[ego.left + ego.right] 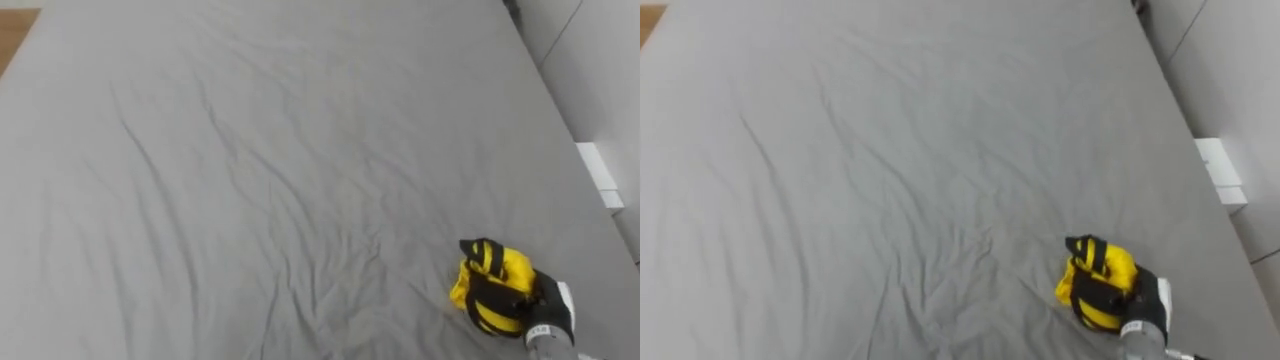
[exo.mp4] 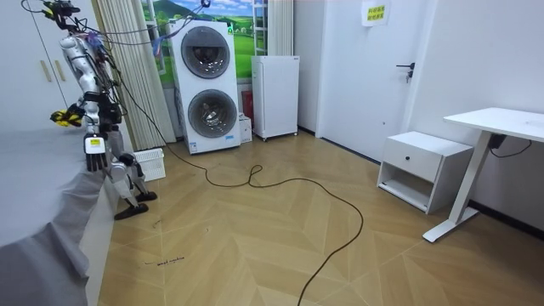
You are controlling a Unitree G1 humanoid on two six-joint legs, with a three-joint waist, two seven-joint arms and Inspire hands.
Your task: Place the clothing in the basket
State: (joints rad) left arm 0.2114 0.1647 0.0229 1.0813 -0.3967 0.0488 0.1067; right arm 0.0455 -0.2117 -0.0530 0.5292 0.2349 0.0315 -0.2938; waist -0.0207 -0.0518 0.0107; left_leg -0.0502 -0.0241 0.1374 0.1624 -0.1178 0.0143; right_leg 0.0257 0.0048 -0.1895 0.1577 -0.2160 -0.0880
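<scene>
A bunched yellow and black garment (image 1: pixel 497 287) sits low over the grey bed (image 1: pixel 280 170), near its right edge. My right hand (image 1: pixel 549 304) comes in from the lower right, with its dark fingers curled round the garment (image 1: pixel 1099 287). In the room view I stand at the bed's side, holding the garment (image 2: pixel 61 116) out over the sheet. My left hand (image 2: pixel 94 144) hangs down by my side. A white slatted basket (image 2: pixel 150 163) stands on the floor behind my feet.
The rumpled grey sheet (image 1: pixel 890 150) covers the whole bed. A white object (image 1: pixel 598 174) lies on the floor past the bed's right edge, by the wall. Stacked washing machines (image 2: pixel 207 85), a white cabinet (image 2: pixel 274 95) and a dark cable (image 2: pixel 280 183) are behind me.
</scene>
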